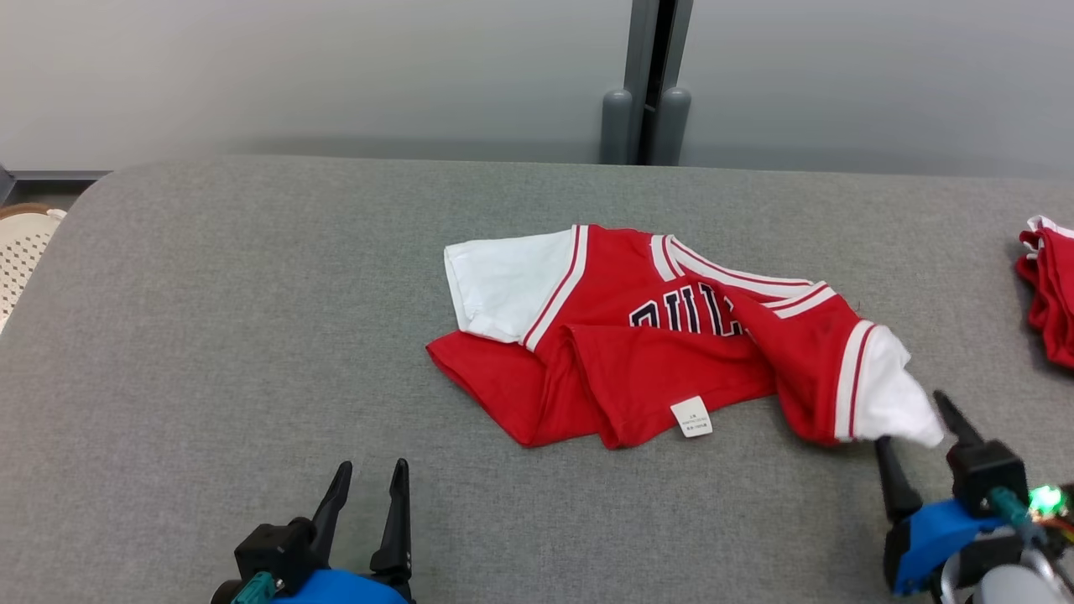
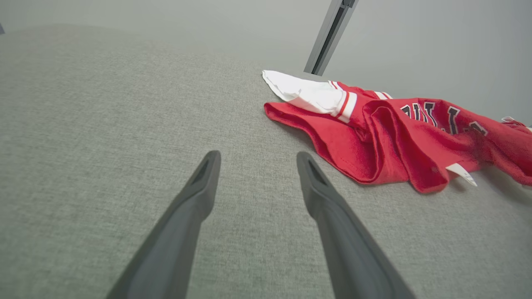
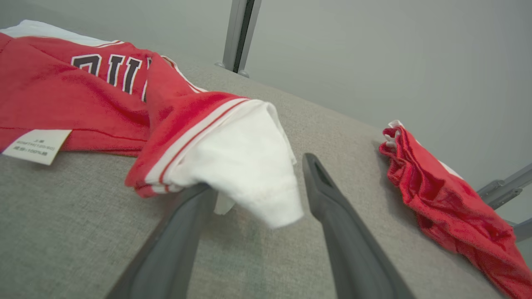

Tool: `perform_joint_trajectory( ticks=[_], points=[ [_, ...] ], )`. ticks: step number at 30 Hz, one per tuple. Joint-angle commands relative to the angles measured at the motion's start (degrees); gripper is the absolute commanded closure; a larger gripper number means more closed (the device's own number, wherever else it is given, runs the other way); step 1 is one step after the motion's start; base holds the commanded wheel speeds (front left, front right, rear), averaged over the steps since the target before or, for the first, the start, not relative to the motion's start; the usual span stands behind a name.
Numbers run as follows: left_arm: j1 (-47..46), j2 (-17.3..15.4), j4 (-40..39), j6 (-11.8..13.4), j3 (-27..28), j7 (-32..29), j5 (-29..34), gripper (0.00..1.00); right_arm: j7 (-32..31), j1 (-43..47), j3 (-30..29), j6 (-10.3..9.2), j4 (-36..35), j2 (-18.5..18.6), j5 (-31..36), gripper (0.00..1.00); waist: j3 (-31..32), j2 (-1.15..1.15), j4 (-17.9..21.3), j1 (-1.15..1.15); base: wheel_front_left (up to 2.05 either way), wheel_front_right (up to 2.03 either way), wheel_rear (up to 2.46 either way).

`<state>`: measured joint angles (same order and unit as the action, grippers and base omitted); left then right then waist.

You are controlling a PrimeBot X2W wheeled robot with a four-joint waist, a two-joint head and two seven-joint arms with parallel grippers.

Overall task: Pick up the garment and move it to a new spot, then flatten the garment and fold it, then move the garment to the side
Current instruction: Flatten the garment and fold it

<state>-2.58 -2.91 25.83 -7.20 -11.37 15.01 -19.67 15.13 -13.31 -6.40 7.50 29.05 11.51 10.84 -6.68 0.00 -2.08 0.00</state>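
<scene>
Jersey [image 1: 663,335] lay crumpled mid table [image 1: 252,294]. Its long axis ran left-right across the robot, collar toward the far edge, hem and label toward the robot. The white sleeve [image 1: 894,403] on the robot's right reached the right gripper [image 1: 912,419], its tip between the spread jaws, not pinched, so released. Left gripper [image 1: 373,466] was also wide apart, holding nothing, well apart from the jersey. Right arm was nearer. Judged: the bulk lay up and left of the right gripper, so a sleeve grab looked likeliest.

Garment [image 1: 654,369] red, white sleeves, striped trim, dark lettering; table [image 1: 252,335] grey; side cloth [image 1: 1053,294] red
</scene>
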Motion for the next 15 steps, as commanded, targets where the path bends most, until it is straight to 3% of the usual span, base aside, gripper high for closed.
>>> perform_joint_trajectory(
  ticks=[1, 7, 15],
  points=[
    [-0.06, 0.02, -0.45, -0.45, -0.13, 0.25, 0.3, 0.0, 0.01, 3.15, -0.49, -0.02, 0.68, -2.09, -0.99, 0.0, -0.15, 0.0, 0.52, 0.0, 0.0, 0.0, 0.0],
    [-2.4, 0.01, -2.02, -0.47, -3.55, 0.25, -0.27, 0.0, 0.0, 6.03, -0.4, -0.02, 0.01, -6.04, -2.51, 0.0, -1.56, 0.0, 3.06, 0.0, 0.0, 0.0, 0.0],
    [-7.76, -0.03, -1.87, -0.47, -13.39, 0.23, -3.8, 0.0, 0.0, 3.54, 0.04, -0.02, -1.35, -7.43, -2.74, 0.0, -4.71, 0.0, 5.83, 0.0, 0.0, 0.0, 0.0]
  ],
)
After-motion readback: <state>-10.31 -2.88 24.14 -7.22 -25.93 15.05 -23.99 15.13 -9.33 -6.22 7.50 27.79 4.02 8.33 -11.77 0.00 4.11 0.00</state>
